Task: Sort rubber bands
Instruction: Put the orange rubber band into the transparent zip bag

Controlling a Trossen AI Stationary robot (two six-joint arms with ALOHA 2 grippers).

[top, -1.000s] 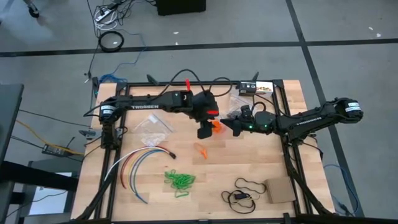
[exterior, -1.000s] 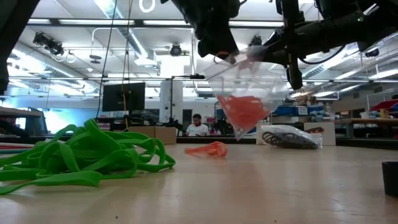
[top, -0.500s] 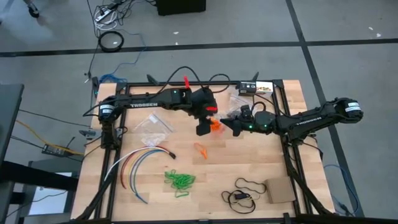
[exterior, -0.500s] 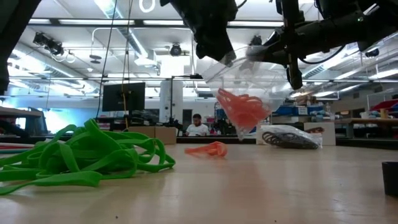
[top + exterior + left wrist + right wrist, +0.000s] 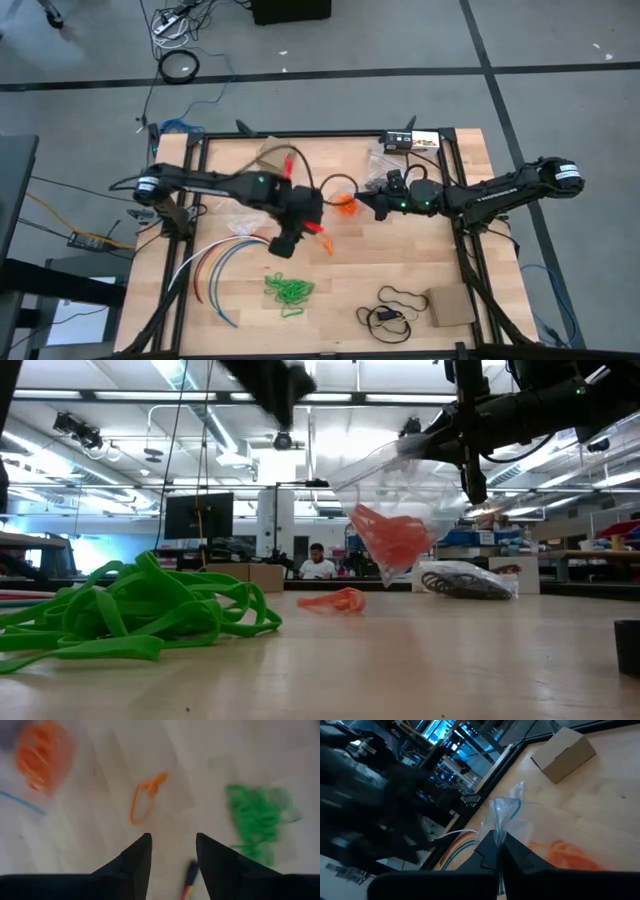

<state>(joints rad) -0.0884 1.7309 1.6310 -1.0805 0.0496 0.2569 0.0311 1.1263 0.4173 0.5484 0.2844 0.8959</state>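
Note:
A clear plastic bag (image 5: 400, 490) with orange rubber bands (image 5: 393, 538) in its bottom hangs from my shut right gripper (image 5: 372, 203) above the table's middle. My left gripper (image 5: 281, 246) is open and empty (image 5: 172, 851), above the table to the near left of the bag. Before it lies one loose orange band (image 5: 145, 800), also in the high view (image 5: 322, 241). The green heap (image 5: 289, 290) lies flat on the table nearer the front edge, also in the left wrist view (image 5: 257, 820). Dark bands lie in another clear bag (image 5: 465, 580) farther back. My right gripper pinches the bag's upper rim (image 5: 502, 817) between its two shut fingers, which come about level from the table's right. The bag hangs below the gripper with its mouth up, its bottom (image 5: 392, 575) clear of the table.
Long coloured cables (image 5: 225, 262) curve at the front left. A black cord loop (image 5: 395, 303) and a cardboard box (image 5: 450, 307) lie at the front right. A small device (image 5: 410, 141) sits at the far edge. A person (image 5: 318, 563) shows in the room behind.
My left gripper has left the bag's rim and swung quickly toward the table's near left, to above the loose orange band. The bag stays hanging from my right gripper, and the orange bands inside have settled in its bottom.

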